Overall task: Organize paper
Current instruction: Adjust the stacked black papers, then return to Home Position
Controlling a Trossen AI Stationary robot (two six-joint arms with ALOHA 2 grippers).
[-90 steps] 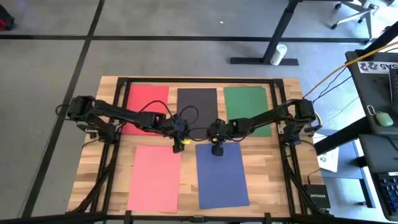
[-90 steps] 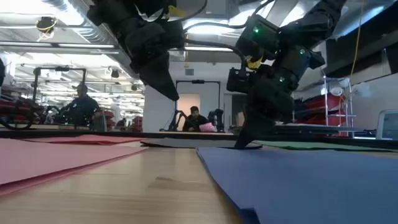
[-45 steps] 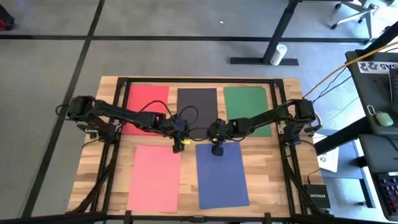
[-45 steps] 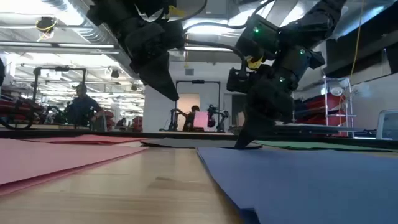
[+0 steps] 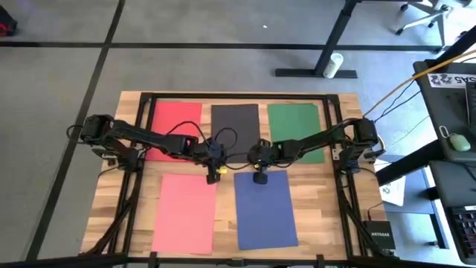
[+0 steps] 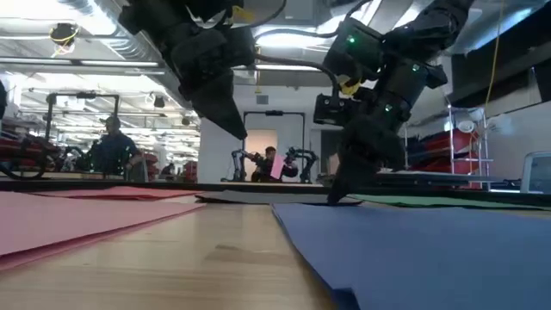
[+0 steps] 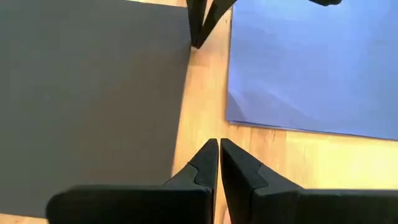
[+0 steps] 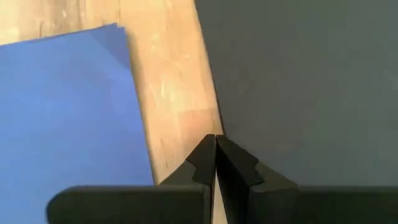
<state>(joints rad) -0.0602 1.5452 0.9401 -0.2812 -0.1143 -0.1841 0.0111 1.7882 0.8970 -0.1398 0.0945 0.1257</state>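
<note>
Five paper sheets lie flat on the wooden table [image 5: 223, 179]: red [image 5: 175, 123], black [image 5: 236, 126] and green [image 5: 296, 126] in the far row, pink [image 5: 186, 212] and blue [image 5: 265, 208] in the near row. My left gripper [image 6: 242, 134] is shut and hangs above the wood strip between the black sheet [image 7: 93, 81] and the blue sheet [image 7: 311, 62], touching nothing. My right gripper [image 8: 215, 138] is shut, its tips down at the black sheet's near edge, close to the blue sheet's far edge. My right gripper presses its shut fingertips [image 6: 340, 198] down at the black sheet's near edge [image 8: 221, 127], toward that edge's right end. The fingers slant down from the table's right. The sheet lies flat on the table. Whether the tips rest on paper or on wood beside it, I cannot tell.
A dark frame [image 5: 238, 97] runs along the table's far edge and down both sides by the arm bases. Bare wood shows between the two rows of sheets. A white roll [image 5: 332, 65] lies on the floor beyond the table.
My right gripper has edged a little toward the table's left with its shut tips still down, and the black sheet has slid slightly left with it.
</note>
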